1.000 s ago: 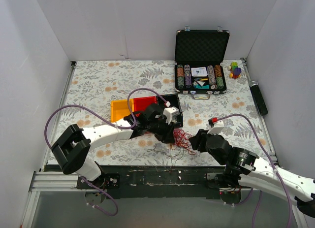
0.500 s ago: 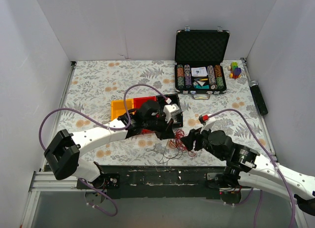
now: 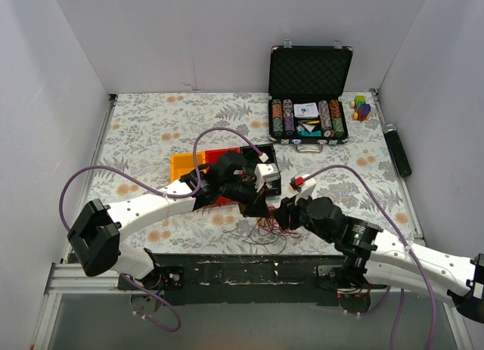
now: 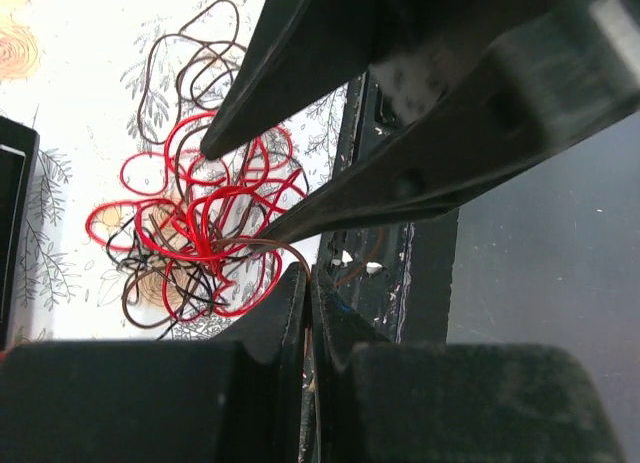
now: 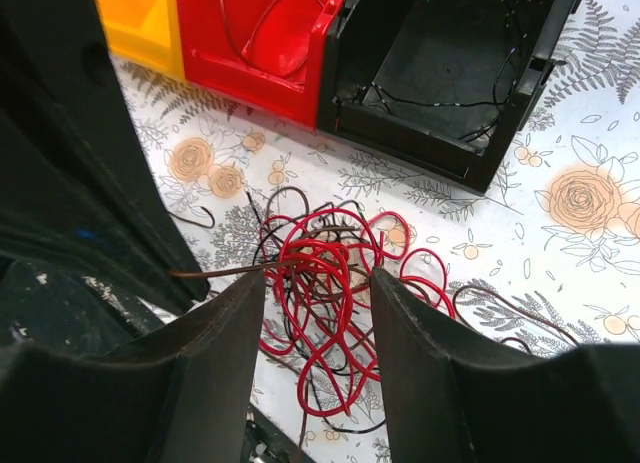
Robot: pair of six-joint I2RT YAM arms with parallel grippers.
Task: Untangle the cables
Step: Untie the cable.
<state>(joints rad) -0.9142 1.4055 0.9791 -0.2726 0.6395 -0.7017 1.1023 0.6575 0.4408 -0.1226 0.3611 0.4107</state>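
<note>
Cables [image 4: 200, 233] hung as one loose red-and-dark knot partly lifted off the counter [image 3: 151, 131], close to its near edge and directly between the two arms. Left pincer [image 4: 308, 273] was clenched, apparently nipping a single dark strand [image 5: 225, 270] that ran roughly level out of the knot toward it. Right pincer [image 5: 320, 280] stood released, its fingers straddling the red loops from above. Judgement: the strand's long axis pointed from the knot toward the left arm, so a separating pull would follow that line, with the right arm, over the bulk, better placed to pin it.

Cables [image 5: 320, 245] partly behind right gripper [image 5: 318, 279]
</note>
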